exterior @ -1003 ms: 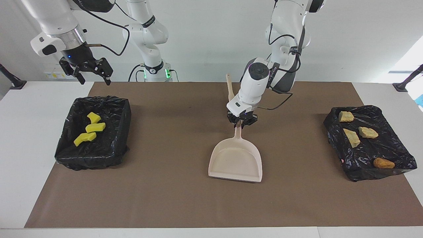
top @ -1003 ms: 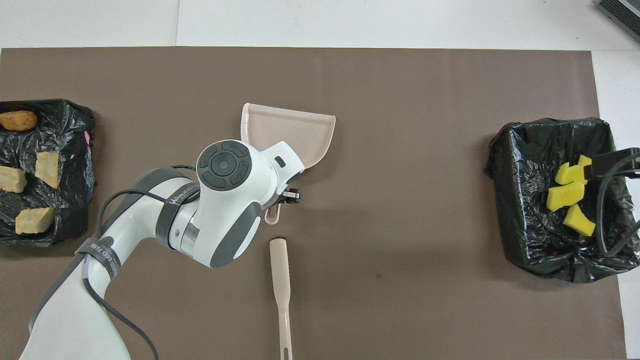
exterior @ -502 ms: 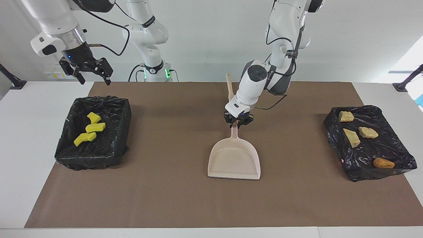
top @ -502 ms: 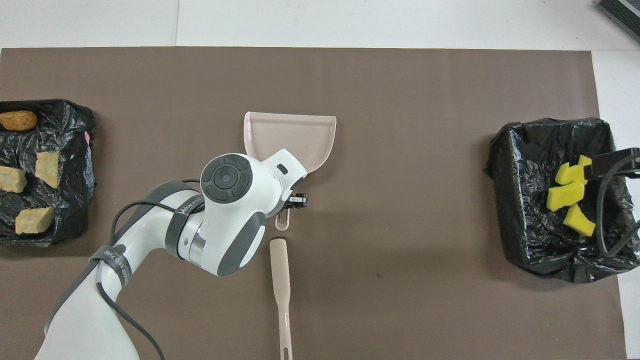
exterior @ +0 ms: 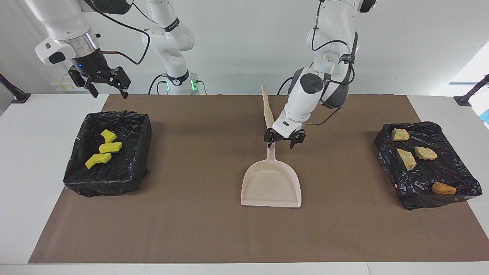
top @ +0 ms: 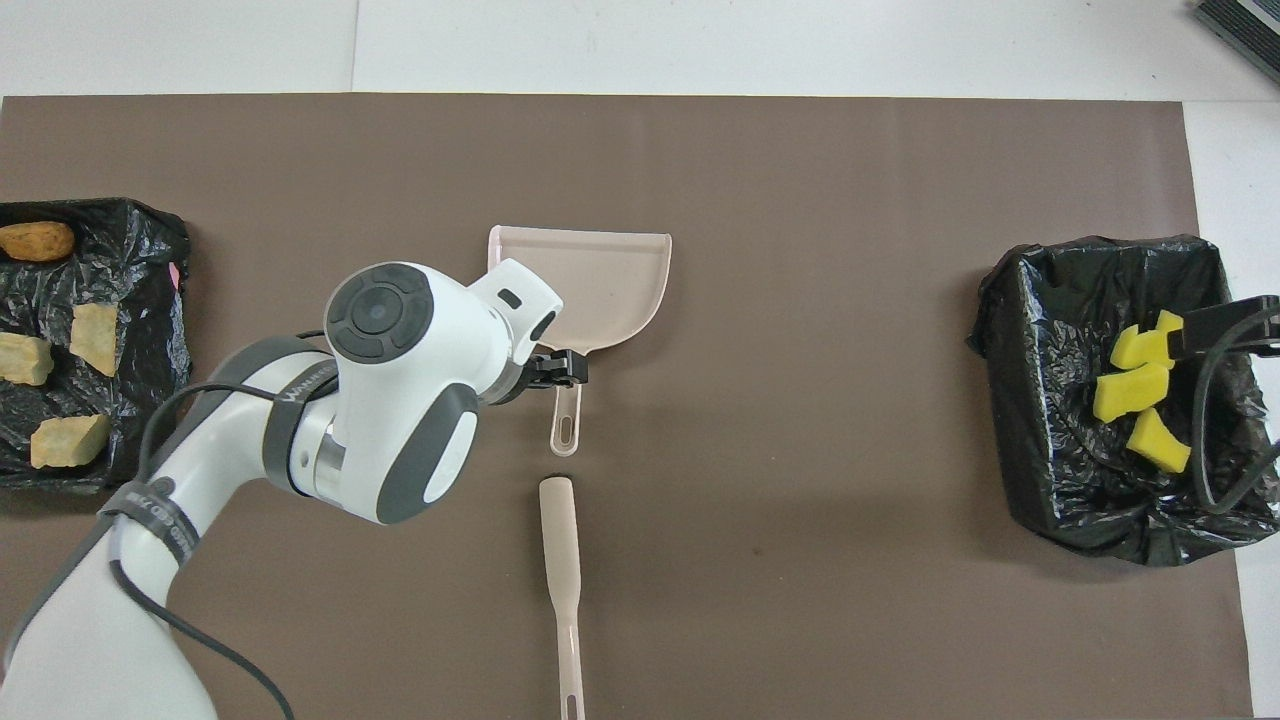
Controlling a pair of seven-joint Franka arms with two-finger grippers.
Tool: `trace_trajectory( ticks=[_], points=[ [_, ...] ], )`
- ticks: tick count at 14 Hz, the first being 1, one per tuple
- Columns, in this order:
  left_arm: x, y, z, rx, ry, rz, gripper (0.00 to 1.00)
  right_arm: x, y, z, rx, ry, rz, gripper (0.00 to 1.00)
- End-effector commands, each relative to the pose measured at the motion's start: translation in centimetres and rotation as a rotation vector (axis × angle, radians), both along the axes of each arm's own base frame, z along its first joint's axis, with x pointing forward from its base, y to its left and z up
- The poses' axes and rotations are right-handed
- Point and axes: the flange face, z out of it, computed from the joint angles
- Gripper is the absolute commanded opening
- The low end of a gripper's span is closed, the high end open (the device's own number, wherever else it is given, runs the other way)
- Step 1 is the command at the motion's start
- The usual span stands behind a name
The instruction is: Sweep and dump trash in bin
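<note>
The pink dustpan (exterior: 271,184) lies flat mid-mat, its handle (exterior: 271,152) pointing toward the robots. My left gripper (exterior: 281,142) hangs open just over the handle's end, shifted a little toward the left arm's end, holding nothing. In the overhead view the arm hides most of it; one finger (top: 556,368) shows beside the dustpan (top: 600,280). The trash lies in two black-lined bins: yellow sponge pieces (exterior: 104,148) in one bin (exterior: 126,173), tan chunks (exterior: 407,153) and an orange-brown lump (exterior: 443,188) in the other bin (exterior: 420,183). My right gripper (exterior: 103,83) waits open, raised by the sponge bin.
A pink brush (exterior: 266,107) lies on the brown mat, nearer to the robots than the dustpan, in line with its handle; the brush (top: 561,560) shows only in part from overhead. The right arm's cable (top: 1215,420) hangs over the sponge bin (top: 1060,480).
My left gripper has opened and let go of the dustpan handle, then shifted slightly toward the left arm's end. The dustpan now rests on the mat. The right arm has stayed still.
</note>
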Motion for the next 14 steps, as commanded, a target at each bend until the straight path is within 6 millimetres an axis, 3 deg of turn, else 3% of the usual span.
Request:
trace_trajectory(
  ticks=[1,3,8,11,14],
  points=[
    [0.8,5.3,4.4,0.002,0.011,0.061,1.0,-0.6,0.1,0.0,0.021,0.005,-0.006,1.0],
    [1.1,9.4,6.8,0.008,0.014,0.05,1.0,-0.6,0.1,0.0,0.021,0.005,-0.006,1.0],
    [0.4,18.6,9.8,0.067,0.063,-0.131,1.0,-0.6,0.1,0.0,0.021,0.005,-0.006,1.0],
    [-0.1,22.1,12.0,0.107,0.086,-0.197,1.0,-0.6,0.1,0.0,0.021,0.005,-0.006,1.0],
    [-0.8,23.6,15.9,0.104,0.116,-0.199,1.0,-0.6,0.1,0.0,0.021,0.005,-0.006,1.0]
  ],
)
